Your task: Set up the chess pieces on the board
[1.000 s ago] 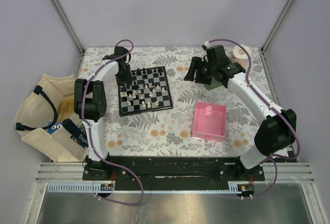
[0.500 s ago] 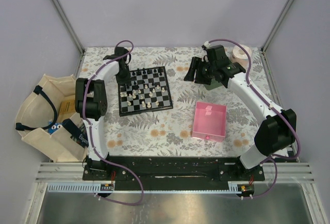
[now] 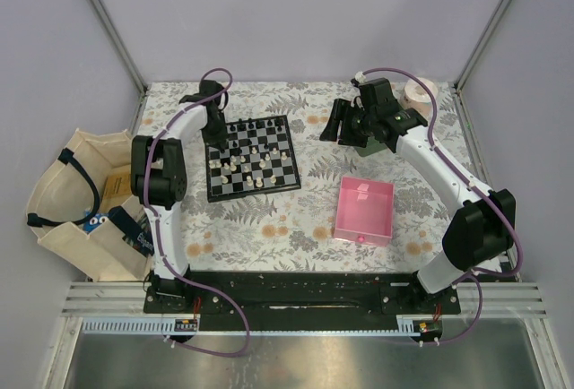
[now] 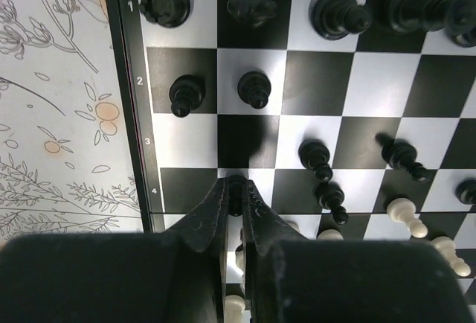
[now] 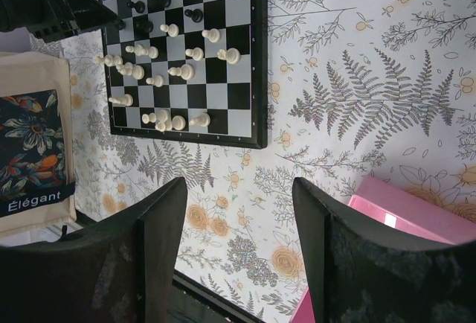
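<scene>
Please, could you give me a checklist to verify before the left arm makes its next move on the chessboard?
1. Left gripper shut: ok.
2. A piece held in it: ok, a black one shows between the closed jaws.
3. Right gripper open, empty, off the board: ok.
4. Black pieces all in their two home rows: not ok, several stand further in.
5. White pieces lined up in rows: not ok, they stand scattered.

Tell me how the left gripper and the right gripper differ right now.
The left gripper has its fingers shut on a black piece; the right gripper has its fingers wide apart. The left gripper points at edge squares of the board; the right gripper is off the board, over the floral tablecloth. Both have black fingers.
</scene>
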Robot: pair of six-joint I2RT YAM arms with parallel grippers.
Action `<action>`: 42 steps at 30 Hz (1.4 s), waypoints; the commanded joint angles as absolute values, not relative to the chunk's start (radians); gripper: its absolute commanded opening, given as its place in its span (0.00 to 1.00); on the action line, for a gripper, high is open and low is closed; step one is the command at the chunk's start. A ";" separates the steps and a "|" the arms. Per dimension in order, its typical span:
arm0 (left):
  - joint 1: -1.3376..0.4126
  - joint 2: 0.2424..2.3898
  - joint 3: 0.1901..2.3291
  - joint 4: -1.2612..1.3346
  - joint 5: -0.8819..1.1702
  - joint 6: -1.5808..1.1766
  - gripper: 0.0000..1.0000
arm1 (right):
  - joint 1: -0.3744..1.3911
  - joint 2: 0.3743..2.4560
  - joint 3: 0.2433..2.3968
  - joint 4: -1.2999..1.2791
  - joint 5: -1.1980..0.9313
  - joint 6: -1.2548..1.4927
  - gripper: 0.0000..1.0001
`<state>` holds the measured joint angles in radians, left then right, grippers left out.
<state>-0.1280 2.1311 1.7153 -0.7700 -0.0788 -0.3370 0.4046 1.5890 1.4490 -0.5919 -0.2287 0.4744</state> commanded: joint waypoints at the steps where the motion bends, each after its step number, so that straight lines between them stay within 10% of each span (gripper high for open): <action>1: -0.127 2.091 1.804 -0.767 -0.060 -0.331 0.00 | 0.396 1.594 1.471 -0.591 -0.242 0.465 0.68; 42: -0.155 2.275 2.002 -0.749 -0.029 -0.371 0.00 | 0.380 1.588 1.459 -0.600 -0.244 0.462 0.68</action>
